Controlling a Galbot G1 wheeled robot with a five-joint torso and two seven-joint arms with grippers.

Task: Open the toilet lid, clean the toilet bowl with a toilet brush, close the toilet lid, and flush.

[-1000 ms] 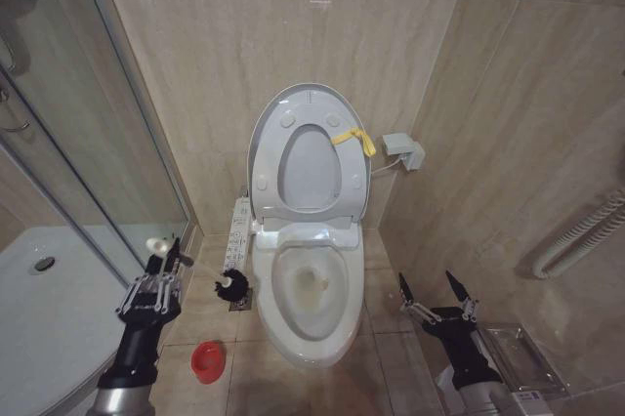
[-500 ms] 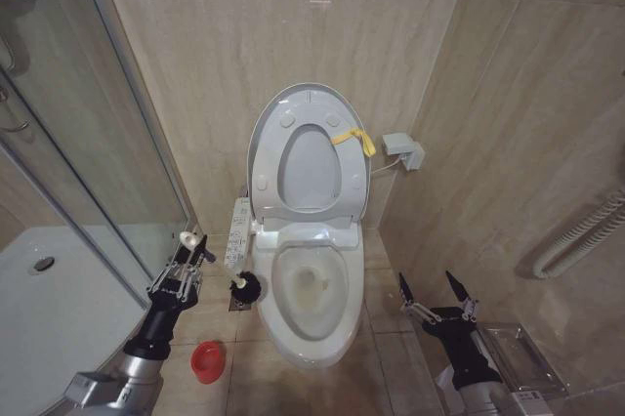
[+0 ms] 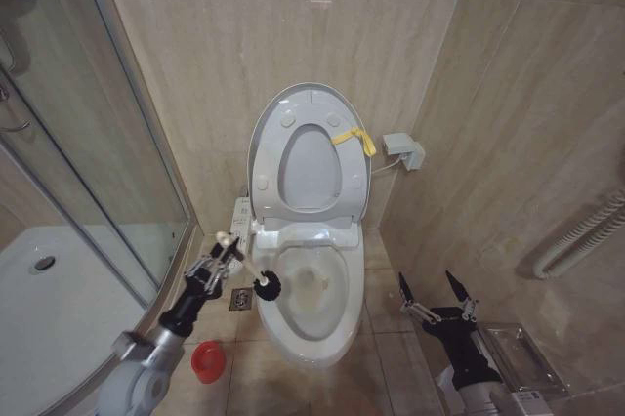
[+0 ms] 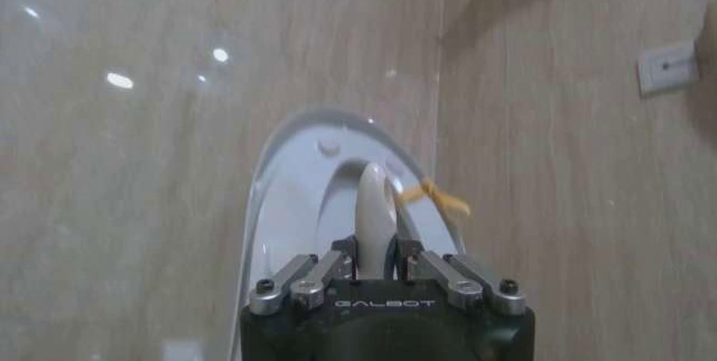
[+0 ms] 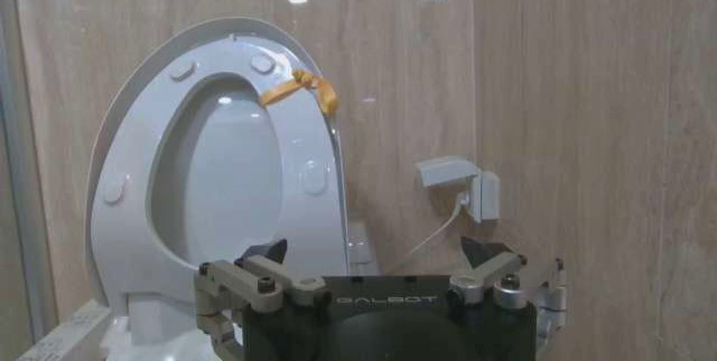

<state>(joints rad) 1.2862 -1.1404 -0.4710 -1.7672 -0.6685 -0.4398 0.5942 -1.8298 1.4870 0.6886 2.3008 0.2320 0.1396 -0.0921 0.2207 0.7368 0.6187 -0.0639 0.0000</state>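
The toilet lid (image 3: pixel 278 113) stands raised against the back wall with the seat ring (image 3: pixel 311 172) up against it; a yellow band (image 3: pixel 354 139) hangs on the ring. Both also show in the right wrist view: the lid (image 5: pixel 151 67) and the band (image 5: pixel 300 86). The toilet bowl (image 3: pixel 311 289) lies open, its inside stained yellowish. My left gripper (image 3: pixel 219 262) is shut on the toilet brush (image 3: pixel 250 273) handle at the bowl's left rim, the dark head (image 3: pixel 267 287) just over that rim. The handle end (image 4: pixel 374 210) sticks out between the fingers. My right gripper (image 3: pixel 437 286) is open, low at the toilet's right.
A red cup holder (image 3: pixel 206 360) stands on the floor left of the pedestal. A glass shower screen (image 3: pixel 88 143) and white shower tray (image 3: pixel 39 318) fill the left. A control panel (image 3: pixel 237 224) runs along the toilet's left side. A wall socket (image 3: pixel 403 150) and a metal rack (image 3: pixel 518 357) are right.
My left arm has carried the toilet brush rightwards from over the floor to the bowl's left rim. The right gripper has stayed put.
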